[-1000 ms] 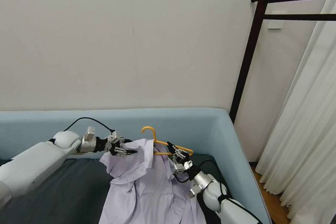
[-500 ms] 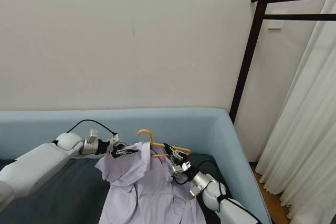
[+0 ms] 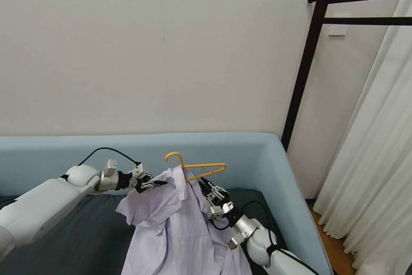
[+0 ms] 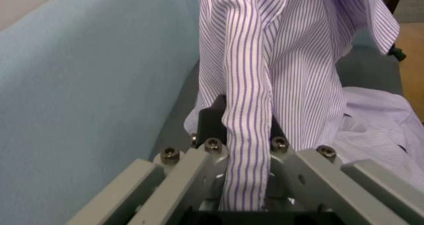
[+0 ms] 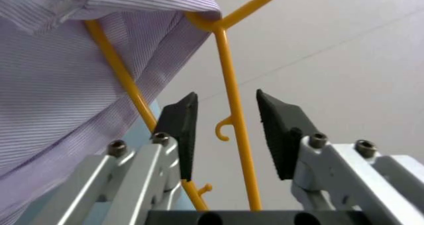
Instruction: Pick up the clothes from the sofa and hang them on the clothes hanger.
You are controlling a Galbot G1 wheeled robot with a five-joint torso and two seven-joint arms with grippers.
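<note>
Your shirt (image 3: 174, 230), pale with fine purple stripes, lies heaped over the dark seat (image 3: 64, 243) toward the right end of the sofa (image 3: 270, 159). Its collar end is raised near the back wall of the sofa, and the rest trails down toward the front edge. The top of it is hung on the yellow hanger (image 3: 205, 168). One shoulder of the hanger is inside the cloth, the other arm sticks out bare to the right, and the hook curls up above the collar.

Your left pincer (image 3: 147, 184) reaches in from the left end of the sofa and meets the shirt at its upper left edge. In the left wrist view a folded strip of the striped cloth runs straight down between the fingers (image 4: 210, 116), so it is clamped on the shirt.

Your right pincer (image 3: 214, 199) comes up from the front right, just under the hanger's bare arm and against the shirt's right side. In the right wrist view its two dark pads (image 5: 182, 130) stand apart. One hanger wire runs up through the gap without touching either pad, and a second wire slants past the outside of one finger into the cloth.

A dark wooden rack (image 3: 308, 62) stands beyond the sofa's right end, beside a white curtain (image 3: 380, 159).
</note>
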